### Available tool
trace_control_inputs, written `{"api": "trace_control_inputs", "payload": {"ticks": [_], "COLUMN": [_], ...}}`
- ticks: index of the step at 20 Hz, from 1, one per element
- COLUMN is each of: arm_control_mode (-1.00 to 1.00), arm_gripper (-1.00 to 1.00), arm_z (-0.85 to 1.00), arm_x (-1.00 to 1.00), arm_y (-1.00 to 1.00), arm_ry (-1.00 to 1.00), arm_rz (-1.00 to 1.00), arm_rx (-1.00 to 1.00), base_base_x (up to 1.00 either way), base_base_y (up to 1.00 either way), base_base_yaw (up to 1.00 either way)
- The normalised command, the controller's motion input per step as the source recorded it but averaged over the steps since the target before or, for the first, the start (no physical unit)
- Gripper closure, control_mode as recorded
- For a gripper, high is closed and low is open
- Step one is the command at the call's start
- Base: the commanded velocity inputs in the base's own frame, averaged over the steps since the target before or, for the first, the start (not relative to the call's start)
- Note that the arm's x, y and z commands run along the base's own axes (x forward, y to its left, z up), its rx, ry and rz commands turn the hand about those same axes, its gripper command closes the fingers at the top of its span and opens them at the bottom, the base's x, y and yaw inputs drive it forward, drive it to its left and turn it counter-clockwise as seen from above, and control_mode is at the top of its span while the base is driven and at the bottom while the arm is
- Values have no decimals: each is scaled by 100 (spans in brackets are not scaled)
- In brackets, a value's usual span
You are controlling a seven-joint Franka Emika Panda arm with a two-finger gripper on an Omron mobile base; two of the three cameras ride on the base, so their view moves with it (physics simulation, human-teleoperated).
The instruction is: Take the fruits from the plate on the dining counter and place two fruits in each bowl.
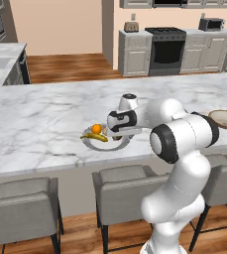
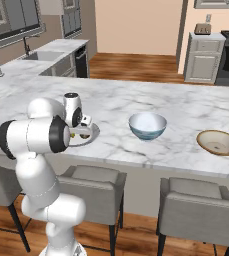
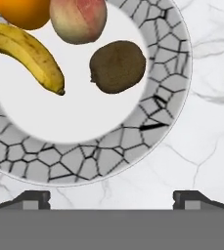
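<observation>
Tabletop (image 2: 186,107): white marble. Task not begun.
Plate (image 3: 167,105): directly below claw (image 3: 111,197); all four fruits on it.
Blue-white bowl (image 2: 147,126), tan bowl (image 2: 219,142): well to claw's right, both empty.
Banana (image 3: 30,53), orange (image 3: 23,12), peach (image 3: 78,19), kiwi (image 3: 117,66): ahead of the fingertips.
Claw: spread wide, holding nothing.
</observation>
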Motion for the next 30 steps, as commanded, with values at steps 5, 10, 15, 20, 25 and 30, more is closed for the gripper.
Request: {"api": "trace_control_inputs", "payload": {"ticks": [5,10,15,20,25,30], "arm_control_mode": [-100,-100,-100,-100,-100,-100], "arm_gripper": [-100,-100,-100,-100,-100,-100], "arm_z": [0,-3,-16,-46,-16,0], "arm_x": [27,35,31,20,18,27], "arm_y": [-4,0,0,0,0,0], "arm_ry": [-5,-3,0,0,0,0], "arm_rz": [0,0,0,0,0,0], "arm_rx": [0,0,0,0,0,0], "base_base_x": [0,0,0,0,0,0], "base_base_y": [0,0,0,0,0,0], "base_base_yaw": [0,0,0,0,0,0]}}
